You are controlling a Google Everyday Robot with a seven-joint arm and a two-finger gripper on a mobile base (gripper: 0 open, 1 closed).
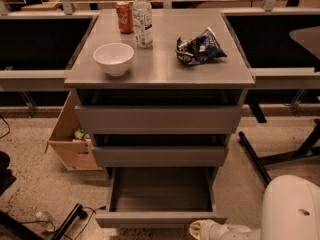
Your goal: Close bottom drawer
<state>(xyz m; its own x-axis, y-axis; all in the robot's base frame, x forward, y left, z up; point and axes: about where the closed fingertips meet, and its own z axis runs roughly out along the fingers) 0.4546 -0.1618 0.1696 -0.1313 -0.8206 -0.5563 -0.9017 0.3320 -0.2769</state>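
Note:
The bottom drawer is the lowest and narrowest of three grey drawers in the cabinet. It stands pulled out toward me, and its long shallow tray is empty. Its plain flat front panel is near the lower edge of the view. My gripper is the pale rounded tip of the white arm at the bottom. It sits just below the right part of that front panel, close to it or touching it.
The cabinet top holds a white bowl, a soda can, a clear bottle and a chip bag. An open cardboard box stands to the left on the floor. A chair base is to the right. Cables lie at the lower left.

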